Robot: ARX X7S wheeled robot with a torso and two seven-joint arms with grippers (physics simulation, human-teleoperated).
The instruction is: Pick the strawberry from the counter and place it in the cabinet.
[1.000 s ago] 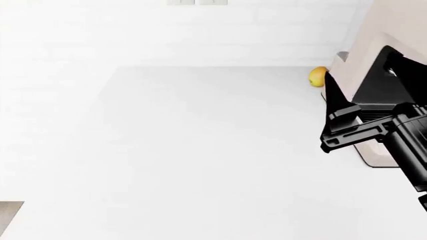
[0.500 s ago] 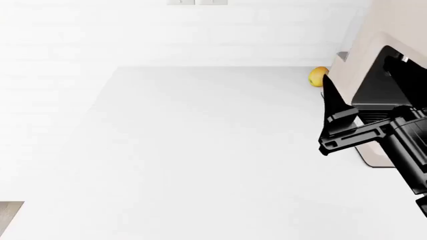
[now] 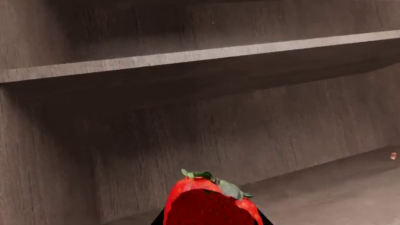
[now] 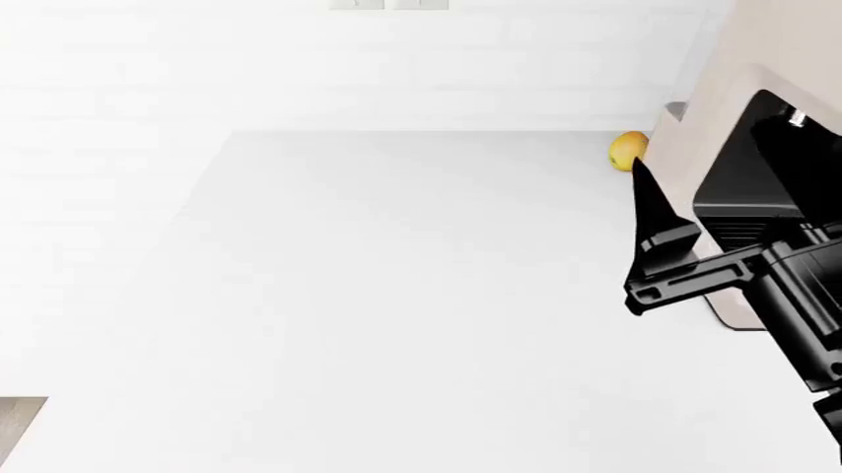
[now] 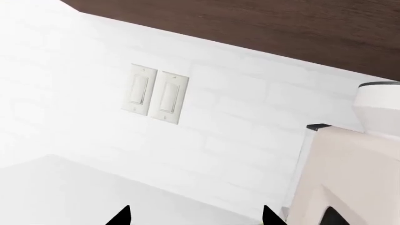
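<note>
The left gripper [image 3: 212, 220] is closed on the strawberry [image 3: 211, 204], held inside the wooden cabinet [image 3: 187, 117] below a shelf [image 3: 200, 55]. At the head view's right edge, the right gripper [image 4: 648, 246] has sunk slightly since a second ago; its jaws stand apart, empty, over the counter [image 4: 394, 296] near the yellow fruit [image 4: 626, 151].

Kitchen: white counter [image 4: 394, 296], tiled wall [image 5: 250, 108].

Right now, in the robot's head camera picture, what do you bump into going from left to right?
White counter → round yellow fruit → right gripper → beige machine with a dark opening.
</note>
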